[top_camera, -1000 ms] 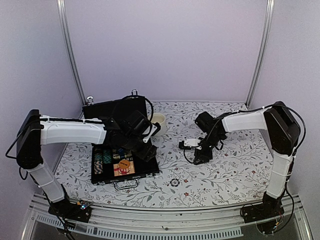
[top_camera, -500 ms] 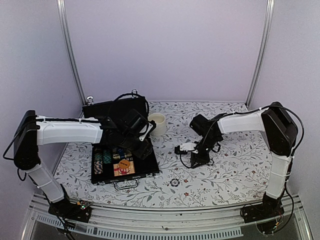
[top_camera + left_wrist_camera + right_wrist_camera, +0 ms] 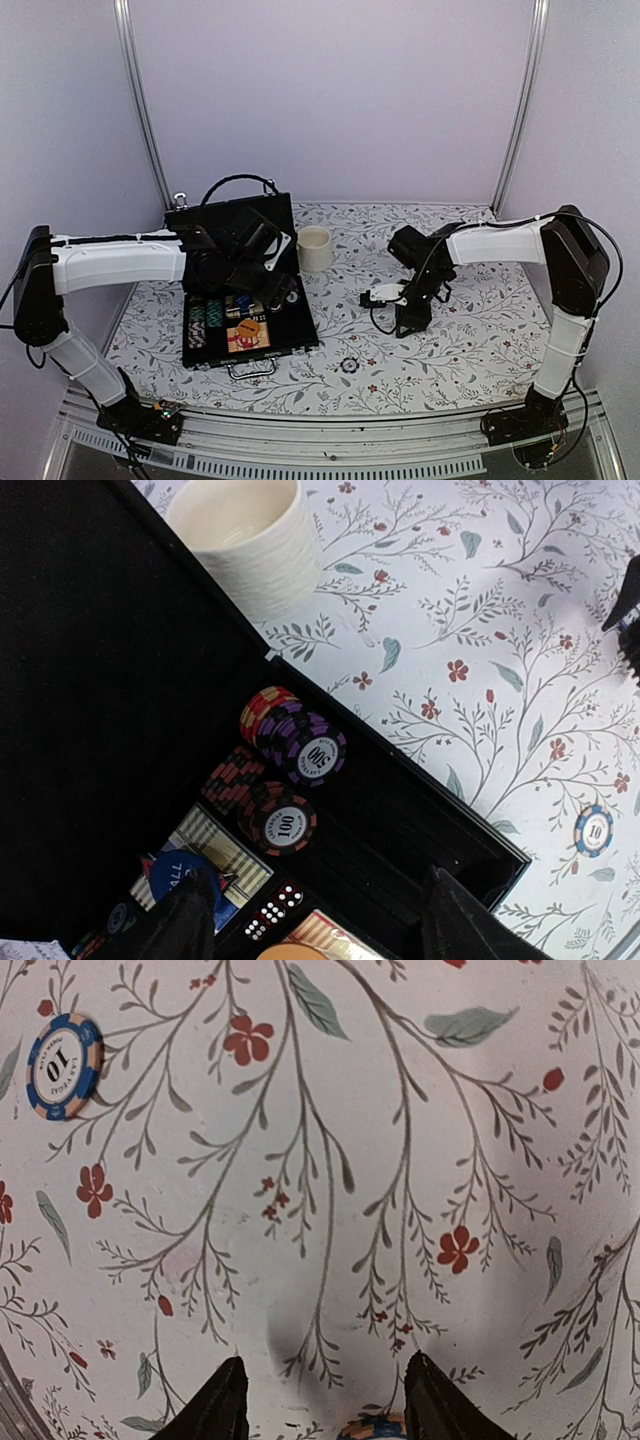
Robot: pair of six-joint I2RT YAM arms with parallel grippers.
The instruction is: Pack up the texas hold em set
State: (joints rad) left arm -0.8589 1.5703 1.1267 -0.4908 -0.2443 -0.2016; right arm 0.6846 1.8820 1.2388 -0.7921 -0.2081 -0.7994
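**Poker set half packed.** The black case (image 3: 300, 335) lies open at 9 o'clock on the table (image 3: 470, 350). Its lid (image 3: 225, 222) stands upright along the 12 o'clock edge, and a metal handle (image 3: 252, 368) sits at the 6 o'clock edge. The lining is matte black. It holds ridged stacks of striped chips (image 3: 300, 750), one purple and white with "500" on its top face, one red and black with "100". At 6 o'clock of the stacks lie black dice (image 3: 270, 915) with white pips. An orange round button (image 3: 249, 327) and a red deck (image 3: 240, 343) lie close by.

The left gripper (image 3: 320, 930) hangs over the case with its black fingers spread wide and nothing between them. A ribbed cream mug (image 3: 314, 248) stands just off the case's 1 o'clock corner.

At 3 o'clock of the case, the right gripper (image 3: 325, 1410) points down at the pale cloth, which is printed with grey leaves and red flowers. Its jaws stand apart. The rim of a blue-and-orange chip (image 3: 374, 1427) shows between them, and the two fingers do not clasp it. A flat blue "10" chip (image 3: 63, 1065) lies well apart, at 10 o'clock in the wrist view.
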